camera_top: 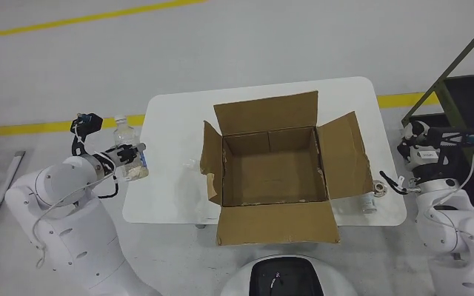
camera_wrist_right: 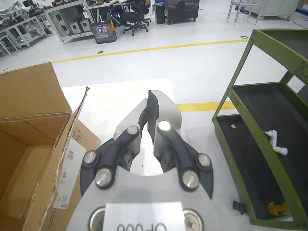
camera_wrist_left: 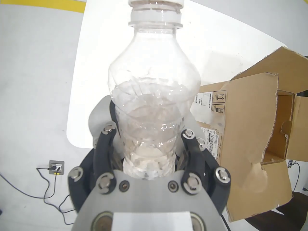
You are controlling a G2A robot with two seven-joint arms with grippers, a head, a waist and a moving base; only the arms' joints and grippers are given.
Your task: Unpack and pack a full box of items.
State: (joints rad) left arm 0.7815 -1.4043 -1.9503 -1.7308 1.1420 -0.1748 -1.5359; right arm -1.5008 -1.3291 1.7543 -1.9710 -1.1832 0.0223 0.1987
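Note:
An open cardboard box (camera_top: 270, 140) stands in the middle of the white table (camera_top: 178, 118), flaps spread, and its inside looks bare. My left gripper (camera_wrist_left: 148, 133) is shut on the lower body of a clear plastic bottle (camera_wrist_left: 154, 92) with a white cap. It holds the bottle (camera_top: 127, 144) tipped well over at the table's left edge, apart from the box (camera_wrist_left: 252, 126). My right gripper (camera_wrist_right: 150, 111) is shut with nothing in it, just past the table's right edge. The right arm (camera_top: 424, 155) sits just off the table's right edge.
A green cart (camera_wrist_right: 264, 121) stands close to the right of the table. A small round object (camera_top: 380, 187) and a clear item (camera_top: 368, 203) lie near the table's front right corner. Another small clear thing (camera_top: 191, 163) lies by the box's left flap.

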